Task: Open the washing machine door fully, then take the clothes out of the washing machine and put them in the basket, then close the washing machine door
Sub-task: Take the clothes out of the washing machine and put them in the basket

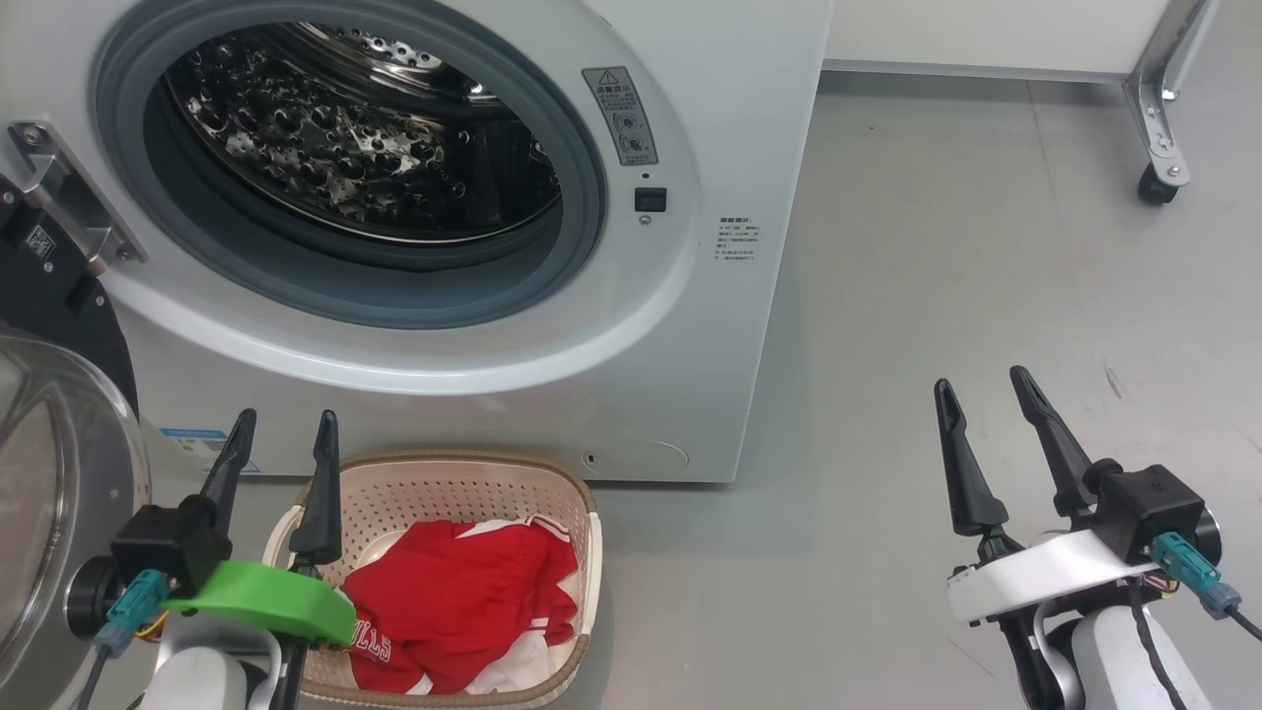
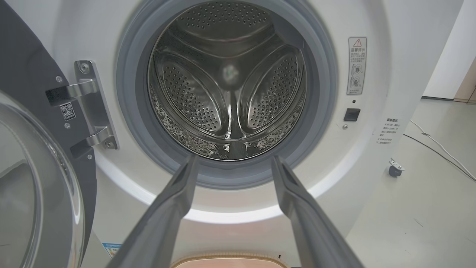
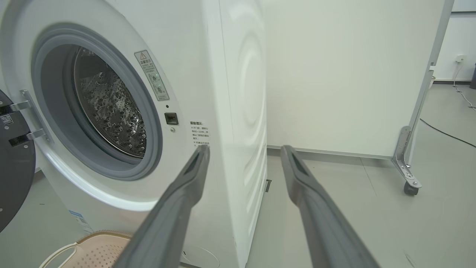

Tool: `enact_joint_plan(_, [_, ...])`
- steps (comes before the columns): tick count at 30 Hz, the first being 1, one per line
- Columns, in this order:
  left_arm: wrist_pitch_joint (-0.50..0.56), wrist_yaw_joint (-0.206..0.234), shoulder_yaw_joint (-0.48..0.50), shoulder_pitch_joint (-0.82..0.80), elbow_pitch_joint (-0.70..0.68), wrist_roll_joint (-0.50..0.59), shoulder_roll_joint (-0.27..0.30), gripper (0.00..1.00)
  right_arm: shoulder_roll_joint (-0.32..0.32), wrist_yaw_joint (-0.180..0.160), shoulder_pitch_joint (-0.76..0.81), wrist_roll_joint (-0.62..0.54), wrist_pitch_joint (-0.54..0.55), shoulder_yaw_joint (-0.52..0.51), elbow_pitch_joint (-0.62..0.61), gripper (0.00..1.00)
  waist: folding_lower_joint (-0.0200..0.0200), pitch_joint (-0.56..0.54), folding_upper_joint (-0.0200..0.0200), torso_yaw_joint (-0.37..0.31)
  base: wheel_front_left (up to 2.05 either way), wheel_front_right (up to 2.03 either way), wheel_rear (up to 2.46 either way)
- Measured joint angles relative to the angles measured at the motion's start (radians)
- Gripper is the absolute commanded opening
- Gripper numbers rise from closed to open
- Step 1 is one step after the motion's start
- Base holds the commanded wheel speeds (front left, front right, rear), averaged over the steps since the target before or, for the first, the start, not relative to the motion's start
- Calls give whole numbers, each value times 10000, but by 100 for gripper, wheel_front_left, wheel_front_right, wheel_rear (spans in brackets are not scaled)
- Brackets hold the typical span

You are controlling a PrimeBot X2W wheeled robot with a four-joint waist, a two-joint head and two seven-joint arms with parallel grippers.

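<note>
The white washing machine [image 1: 710, 128] [image 2: 375, 22] [image 3: 230, 74] stands with its round opening uncovered, and I see only bare steel in the drum [image 1: 365, 138] [image 2: 227, 82]. Its door [image 1: 49, 473] [image 2: 33, 178] [image 3: 15, 175] hangs swung out on the left, glass bowl toward me. On the floor in front sits the cream basket [image 1: 444, 473] [image 2: 227, 260] [image 3: 89, 251] holding the red clothes [image 1: 463, 592] with white trim. My left gripper [image 1: 284, 426] [image 2: 233, 159] is open over the basket's left rim, holding nothing. My right gripper [image 1: 981, 382] [image 3: 243, 149] is open above the floor to the machine's right.
Grey floor spreads right of the machine. A white panel on a metal leg with a castor [image 1: 1156, 185] [image 3: 409, 188] stands at the back right. A cable [image 2: 438, 149] runs along the floor there.
</note>
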Motion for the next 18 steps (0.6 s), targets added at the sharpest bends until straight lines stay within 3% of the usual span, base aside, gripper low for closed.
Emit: enact_joint_plan(18, [0,-8,0,477,-639,249,-180,100,31,0,143,2,0,58,8,100,0,-112,0,-49,0,0,0])
